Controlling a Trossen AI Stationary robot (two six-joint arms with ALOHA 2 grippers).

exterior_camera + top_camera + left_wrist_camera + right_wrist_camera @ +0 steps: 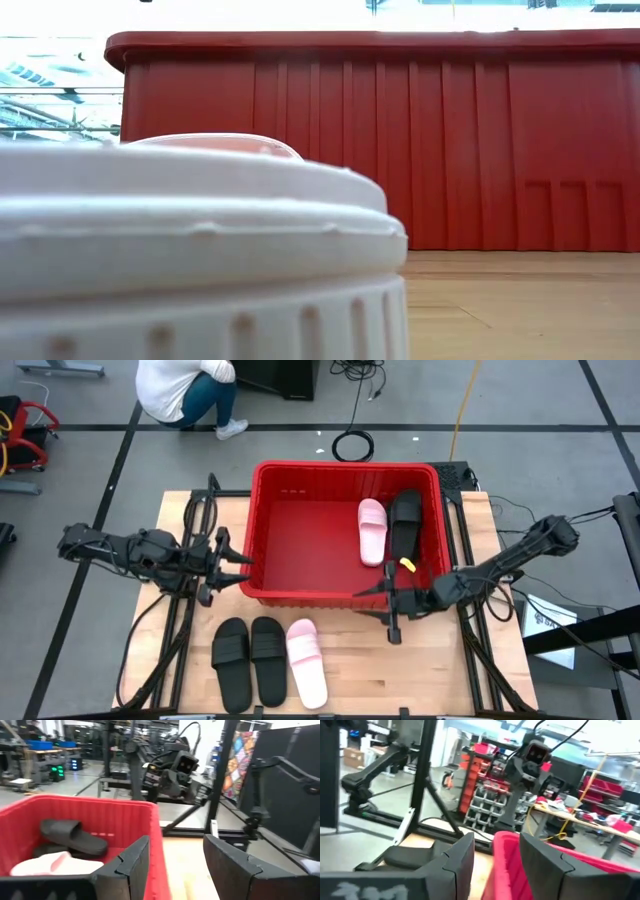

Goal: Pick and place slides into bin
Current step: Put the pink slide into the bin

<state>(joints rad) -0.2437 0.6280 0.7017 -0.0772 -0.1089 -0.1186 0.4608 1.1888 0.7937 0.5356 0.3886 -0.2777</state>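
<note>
Bright even light; wrist views blurred

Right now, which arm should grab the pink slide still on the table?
Probably right: the right gripper hovers empty nearer the pink slide; the left gripper sits farther, closer to the black slides.

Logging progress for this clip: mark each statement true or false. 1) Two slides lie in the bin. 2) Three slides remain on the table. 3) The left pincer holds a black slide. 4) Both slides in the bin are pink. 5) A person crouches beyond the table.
1) True: a pink slide and a black slide lie in the bin.
2) True: two black slides and one pink rest on the table.
3) False: the left pincer is open and empty.
4) False: one pink, one black.
5) True: a person crouches there.
</note>
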